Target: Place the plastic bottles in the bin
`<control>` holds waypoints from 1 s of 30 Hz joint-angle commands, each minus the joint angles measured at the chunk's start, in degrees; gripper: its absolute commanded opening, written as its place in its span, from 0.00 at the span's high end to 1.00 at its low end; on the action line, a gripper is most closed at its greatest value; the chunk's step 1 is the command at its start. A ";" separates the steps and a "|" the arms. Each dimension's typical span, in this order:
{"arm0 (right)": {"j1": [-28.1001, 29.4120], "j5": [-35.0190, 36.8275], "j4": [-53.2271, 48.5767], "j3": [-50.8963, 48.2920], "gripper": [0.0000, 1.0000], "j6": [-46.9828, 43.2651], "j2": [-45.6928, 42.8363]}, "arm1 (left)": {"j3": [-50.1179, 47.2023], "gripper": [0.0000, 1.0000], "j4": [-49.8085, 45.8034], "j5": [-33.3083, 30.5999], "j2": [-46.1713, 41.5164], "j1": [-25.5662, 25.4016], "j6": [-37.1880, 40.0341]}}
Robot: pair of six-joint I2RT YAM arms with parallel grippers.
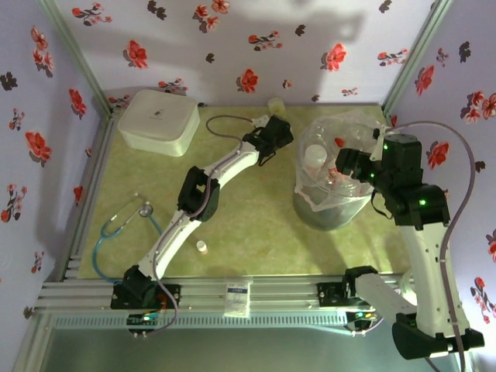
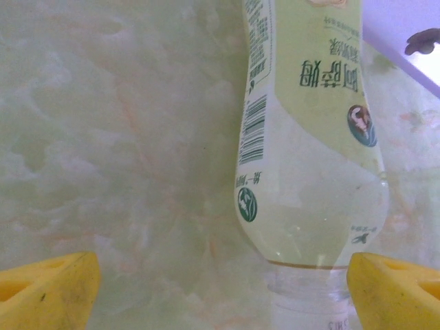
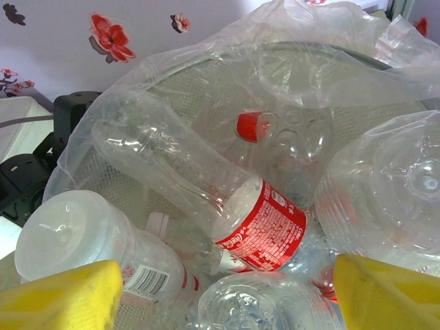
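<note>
Lying flat on the table [image 2: 103,137], the pale green bottle [image 2: 309,172] has its long axis running top to bottom in the left wrist view, leaning slightly. Its clear ribbed end points down-frame toward the fingers and its label end runs off the top edge. In the top view it sits upper centre near the back wall, left of the bin [image 1: 325,218] and apart from it.

Left gripper [image 2: 220,299]: fingers spread wide, nothing held. The bottle's clear end sits between them, close against the lower-right finger; can't tell if it touches.

Right gripper [image 3: 223,295]: fingers wide apart at the lower corners of its wrist view, over the bin mouth, gripping nothing.

The bin is lined with a clear bag [image 3: 330,62] and holds several clear bottles:
- centre: red-label bottle [image 3: 261,230], axis diagonal from upper left to lower right
- behind it: red-cap bottle [image 3: 249,126], cap toward upper left
- lower left: barcode bottle [image 3: 65,234], round white end facing the camera
- right edge: big clear bottle [image 3: 405,185], base toward the camera

Writing: the green bottle's label has dark green Chinese characters, a barcode and a round green logo, all upside down in frame. The red label has white script and small print, too small to read.
</note>
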 commanded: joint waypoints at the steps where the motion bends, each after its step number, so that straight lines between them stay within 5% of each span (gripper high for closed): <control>1: -0.14 1.15 0.78 -0.85 0.19 -0.99 -0.21 | 0.10 0.07 4.26 -0.30 1.20 -0.51 1.27; 10: -0.08 3.15 0.21 -1.29 0.19 -2.47 -0.72 | -0.46 0.06 10.49 2.53 4.00 -0.50 -5.96; 17: -0.17 4.22 0.81 -2.39 0.19 -3.19 -1.18 | -15.15 0.06 20.36 6.94 -1.46 -0.98 -14.45; 30: -0.20 5.45 0.56 -2.35 0.18 -4.33 -1.93 | -20.63 0.10 27.84 13.50 -3.58 -2.79 -24.85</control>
